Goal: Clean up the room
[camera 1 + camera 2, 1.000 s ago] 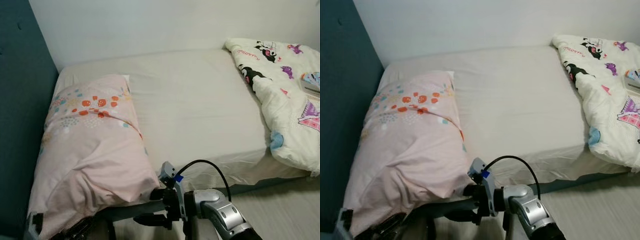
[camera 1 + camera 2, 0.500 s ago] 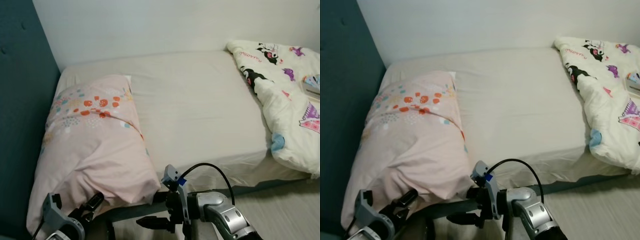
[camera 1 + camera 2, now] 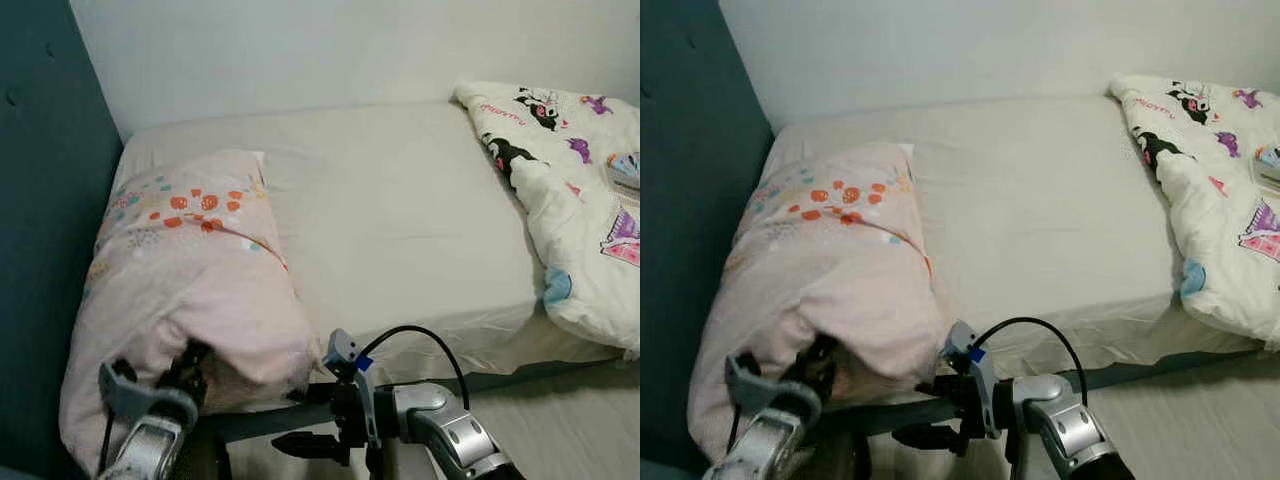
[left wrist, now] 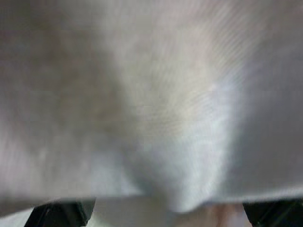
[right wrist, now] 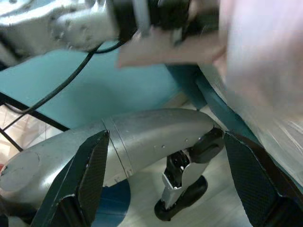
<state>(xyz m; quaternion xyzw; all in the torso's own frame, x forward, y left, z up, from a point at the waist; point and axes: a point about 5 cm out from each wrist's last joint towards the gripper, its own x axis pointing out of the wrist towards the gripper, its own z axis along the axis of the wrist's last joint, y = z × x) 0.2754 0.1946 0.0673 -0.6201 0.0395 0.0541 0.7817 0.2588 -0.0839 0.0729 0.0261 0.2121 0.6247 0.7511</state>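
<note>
The left gripper [image 3: 190, 365] has just pushed up into the pink pillow's [image 3: 190, 270] edge, finger spread hidden; right gripper [image 3: 300, 420] gapes empty.

pillow [image 3: 190, 270]: soft matt cloth | sheet [image 3: 400, 220]: smooth cloth | arm [image 3: 450, 435]: glossy metal

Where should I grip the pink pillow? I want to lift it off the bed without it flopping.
Probably the near end of the pillow, which overhangs the bed edge and bunches into a graspable fold. Come from the front, below the edge: the left tool is already pushed in there. The flat top gives two fingers little to pinch.
</note>
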